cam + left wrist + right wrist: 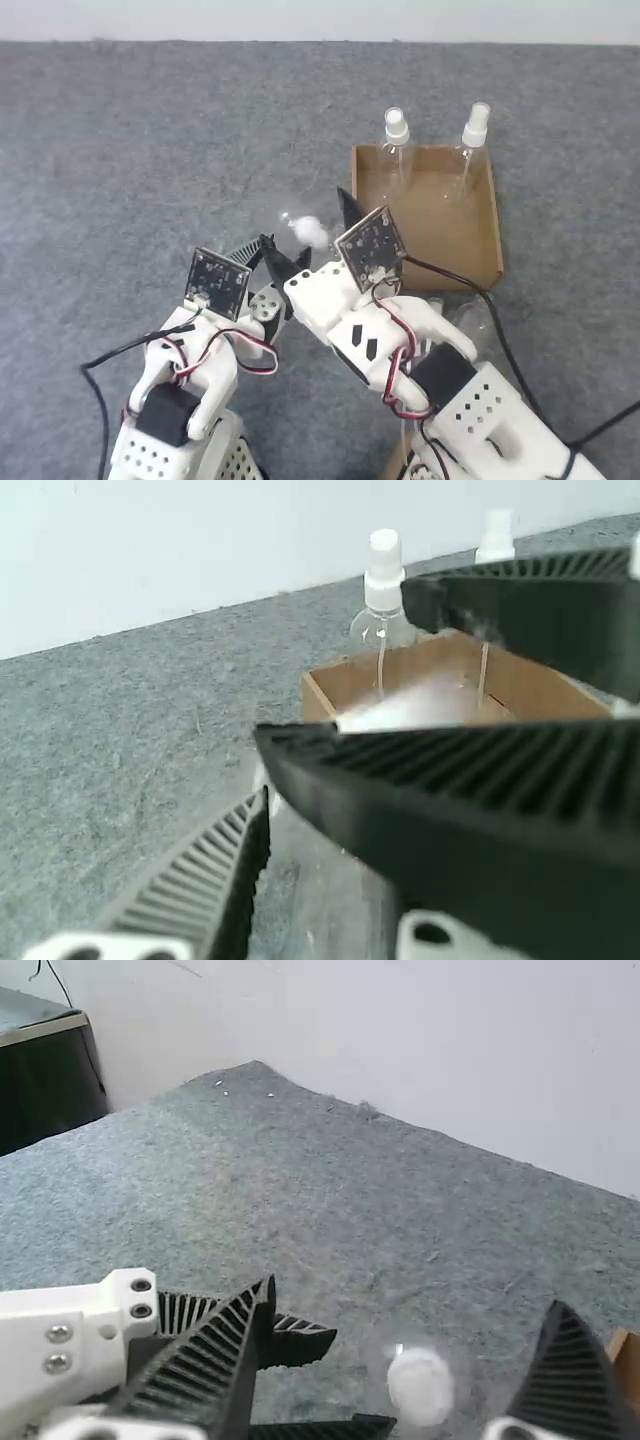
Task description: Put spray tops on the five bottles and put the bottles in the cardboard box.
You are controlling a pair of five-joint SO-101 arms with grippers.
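Observation:
A clear bottle with a white spray top [308, 230] at its neck hangs just left of the cardboard box [470, 235]. My left gripper [275, 258] is shut on the bottle's body, which is hard to make out. My right gripper [325, 232] stands open around the spray top [420, 1385], one finger on each side and clear of it. In the left wrist view the top is a white blur [410, 705] past my left gripper [262, 765]. Two capped bottles [397, 150] [472, 148] stand at the box's far wall. My right gripper [410, 1305] is wide open.
Grey carpet covers the table. More clear bottles [470, 318] lie beside the right arm's base, near the box's front edge. The carpet to the left and behind is free. A wall runs along the far side.

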